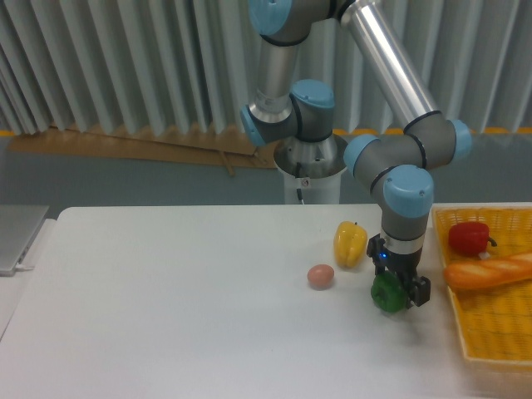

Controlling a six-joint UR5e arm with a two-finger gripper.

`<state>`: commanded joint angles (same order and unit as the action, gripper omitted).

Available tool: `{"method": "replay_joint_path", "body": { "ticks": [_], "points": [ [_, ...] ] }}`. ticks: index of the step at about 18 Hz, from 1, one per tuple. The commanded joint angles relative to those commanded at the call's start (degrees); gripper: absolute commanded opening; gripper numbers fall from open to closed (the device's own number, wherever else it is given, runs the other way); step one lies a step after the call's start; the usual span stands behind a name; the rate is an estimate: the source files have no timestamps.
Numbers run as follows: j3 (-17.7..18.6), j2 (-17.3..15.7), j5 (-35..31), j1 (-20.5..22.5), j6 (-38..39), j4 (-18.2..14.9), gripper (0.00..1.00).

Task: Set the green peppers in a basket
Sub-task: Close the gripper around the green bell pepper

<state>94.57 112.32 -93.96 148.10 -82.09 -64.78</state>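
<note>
No writing could be read anywhere. The gripper [394, 288] stood low over the table [166, 299], its fingers open near the green pepper [386, 293], which sat just left of the basket [490, 332]. A yellow pepper [350, 243] and a small pinkish ball [321, 276] lay nearby.

Single fixed view, from the front, slightly raised, looking across the table [166, 316] toward the arm [391, 83]; mid-range.
</note>
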Motion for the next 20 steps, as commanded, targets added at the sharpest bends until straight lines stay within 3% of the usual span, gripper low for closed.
{"method": "replay_joint_path", "body": {
  "ticks": [5,7,11,15,20],
  "points": [
    [-0.2,0.1,-0.1,-0.1,0.1,0.1,0.99],
    [-0.3,0.3,-0.1,-0.1,0.2,0.1,0.74],
    [-0.6,0.4,-0.1,-0.1,0.0,0.0,0.62],
    [-0.6,-0.3,0.0,-0.3,0.1,-0.1,0.61],
    [0.1,-3.9,-0.2,-0.5,0.2,-1.0,0.61]
  ]
}}
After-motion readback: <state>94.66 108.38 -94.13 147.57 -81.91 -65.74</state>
